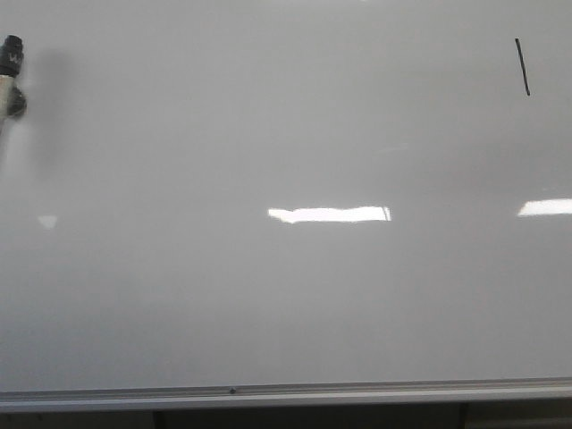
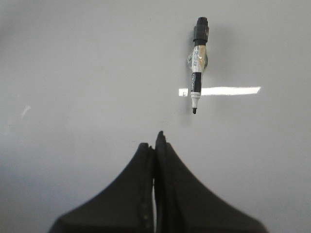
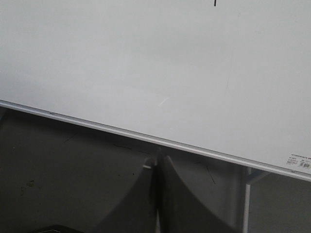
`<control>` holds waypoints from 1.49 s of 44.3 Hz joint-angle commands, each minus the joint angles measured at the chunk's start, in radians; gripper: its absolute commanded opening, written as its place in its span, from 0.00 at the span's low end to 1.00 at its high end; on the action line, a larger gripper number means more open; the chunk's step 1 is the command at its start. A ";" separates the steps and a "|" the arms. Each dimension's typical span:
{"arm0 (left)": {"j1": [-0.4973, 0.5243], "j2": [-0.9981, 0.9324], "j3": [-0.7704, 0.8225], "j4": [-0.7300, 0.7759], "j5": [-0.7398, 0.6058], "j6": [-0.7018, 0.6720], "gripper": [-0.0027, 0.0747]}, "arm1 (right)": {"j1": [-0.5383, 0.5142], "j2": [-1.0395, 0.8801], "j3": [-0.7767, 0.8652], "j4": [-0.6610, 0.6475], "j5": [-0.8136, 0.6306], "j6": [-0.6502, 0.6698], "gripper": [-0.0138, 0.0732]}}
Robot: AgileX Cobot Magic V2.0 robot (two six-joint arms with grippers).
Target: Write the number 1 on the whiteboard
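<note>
Whiteboard (image 1: pixel 286 295), glossy with silver bottom rail, bearing the number 1 (image 1: pixel 522 67) as a thin black stroke at upper right of the front view; uncapped marker (image 2: pixel 198 65) against it at upper left, label unreadable; left gripper (image 2: pixel 155 141) and right gripper (image 3: pixel 156 162) both closed, empty.

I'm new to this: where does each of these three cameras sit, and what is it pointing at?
Front view: faces the whiteboard head-on; number 1 upper right, marker at left edge; no arm visible.
Left wrist view: on the left arm, facing the board; shut left gripper below the marker.
Right wrist view: on the right arm, facing the board's bottom rail; shut right gripper.
Shared: the marker.
</note>
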 commanded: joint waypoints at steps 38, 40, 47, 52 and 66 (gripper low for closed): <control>-0.006 -0.056 0.109 -0.009 -0.303 -0.001 0.01 | -0.009 0.006 -0.027 -0.002 -0.066 -0.002 0.08; -0.006 -0.056 0.109 -0.009 -0.303 -0.001 0.01 | -0.009 0.006 -0.027 -0.002 -0.066 -0.002 0.08; -0.006 -0.056 0.109 -0.009 -0.303 -0.001 0.01 | -0.009 0.006 -0.027 -0.002 -0.066 -0.002 0.08; -0.006 -0.056 0.109 -0.009 -0.303 -0.001 0.01 | -0.009 0.006 -0.027 -0.002 -0.066 -0.002 0.08; -0.006 -0.056 0.109 -0.009 -0.303 -0.001 0.01 | -0.058 -0.094 0.109 -0.029 -0.204 -0.015 0.08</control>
